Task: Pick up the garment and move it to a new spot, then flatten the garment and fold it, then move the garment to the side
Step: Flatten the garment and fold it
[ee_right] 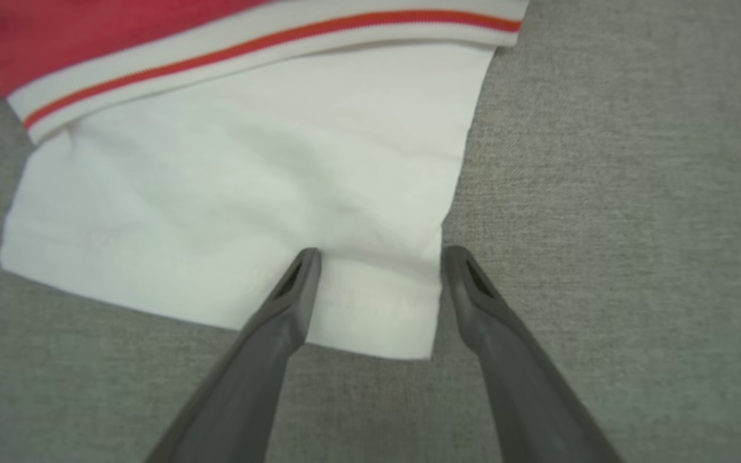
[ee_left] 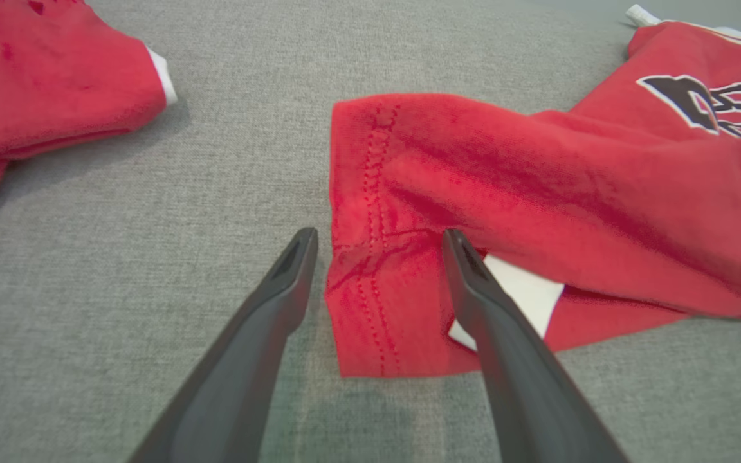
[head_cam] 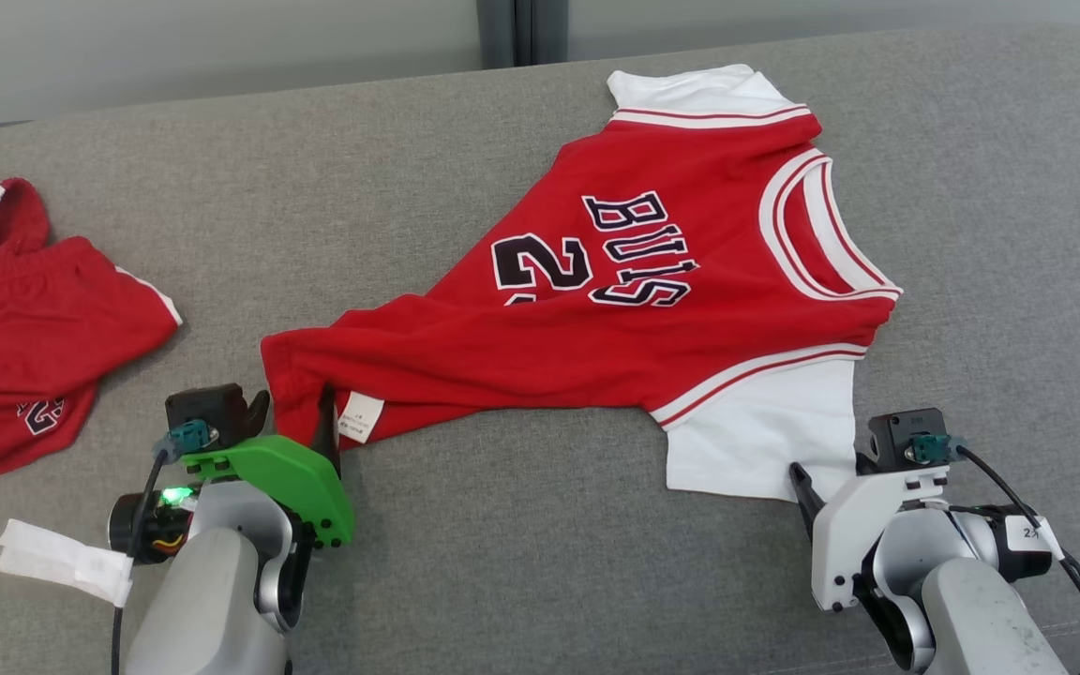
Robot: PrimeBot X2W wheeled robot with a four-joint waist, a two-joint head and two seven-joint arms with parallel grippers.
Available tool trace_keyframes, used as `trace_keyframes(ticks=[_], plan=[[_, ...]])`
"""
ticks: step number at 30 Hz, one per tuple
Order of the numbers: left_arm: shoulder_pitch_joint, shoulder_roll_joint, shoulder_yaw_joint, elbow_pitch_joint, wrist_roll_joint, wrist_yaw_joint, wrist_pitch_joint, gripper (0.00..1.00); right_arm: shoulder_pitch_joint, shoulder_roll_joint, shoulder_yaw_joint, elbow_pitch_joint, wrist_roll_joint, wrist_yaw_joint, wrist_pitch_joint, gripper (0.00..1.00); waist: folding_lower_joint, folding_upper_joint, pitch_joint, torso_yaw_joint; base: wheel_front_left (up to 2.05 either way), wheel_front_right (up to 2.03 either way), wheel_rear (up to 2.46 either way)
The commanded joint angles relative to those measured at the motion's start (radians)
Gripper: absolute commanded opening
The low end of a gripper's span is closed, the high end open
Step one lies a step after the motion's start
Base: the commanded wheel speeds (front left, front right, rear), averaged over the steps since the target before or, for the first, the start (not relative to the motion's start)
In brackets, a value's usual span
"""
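Jersey [head_cam: 652, 309] lies spread on the gray cushion [head_cam: 540, 562], right of centre in the head view, chest lettering up. Long axis runs diagonally: hem [head_cam: 301, 384] at the lower left, collar [head_cam: 821, 234] at the right. So the neck points toward the robot's right and the hem toward its left. The body is bunched and narrows toward the hem, not flat. One white sleeve sticks out on the far side [head_cam: 690, 89], the other on the near side [head_cam: 765, 441].

Left gripper [ee_left: 378, 239]: fingers spread wide, holding nothing. They straddle the hem corner; one finger [ee_left: 280, 289] is over bare cushion just beside the hem edge, the other over the red fabric by the white label [head_cam: 359, 417]. Can't tell if the tips touch down.

Right gripper [ee_right: 378, 257]: also spread wide, holding nothing. It straddles the outer corner of the near sleeve; one finger [ee_right: 287, 302] over the white fabric, the other over cushion just beside the sleeve edge.

Red shorts [head_cam: 24, 328] sit crumpled at the far left, well apart from the jersey.
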Motion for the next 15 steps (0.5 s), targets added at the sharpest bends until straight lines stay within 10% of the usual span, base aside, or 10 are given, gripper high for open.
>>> trace_keyframes(ticks=[1,4,5,7,8,15], plan=[[-0.022,0.013,0.002,0.005,0.000,-0.003,0.002,1.00,0.007,0.008,0.018,0.024,0.005,0.004,0.013,1.00,0.0000,0.0000,0.003,-0.001,0.00,0.00,0.00],[-0.037,0.018,0.001,0.018,-0.006,-0.007,0.008,0.90,0.007,0.008,0.024,0.027,0.010,0.004,0.027,1.00,0.0000,0.0000,0.008,-0.003,0.00,0.00,0.00],[-0.039,0.020,-0.001,0.022,-0.007,-0.010,0.011,0.42,0.008,0.008,0.027,0.031,0.011,0.004,0.036,0.92,0.0000,0.0000,0.010,-0.003,0.00,0.00,0.00],[-0.044,0.024,-0.001,0.027,-0.009,-0.012,0.010,0.00,0.011,0.008,0.028,0.032,0.015,0.004,0.051,0.39,0.0000,0.0000,0.012,-0.003,0.00,0.00,0.00],[-0.043,0.026,-0.002,0.030,-0.012,-0.015,0.016,0.00,0.016,0.007,0.027,0.034,0.015,0.004,0.060,0.00,0.0000,0.0000,0.013,-0.003,0.00,0.00,0.00],[-0.033,0.018,0.004,0.004,-0.036,-0.021,-0.007,0.00,0.020,0.003,-0.018,-0.039,0.050,0.001,0.029,0.00,0.0000,0.0000,0.008,0.004,0.00,0.00,0.00]])
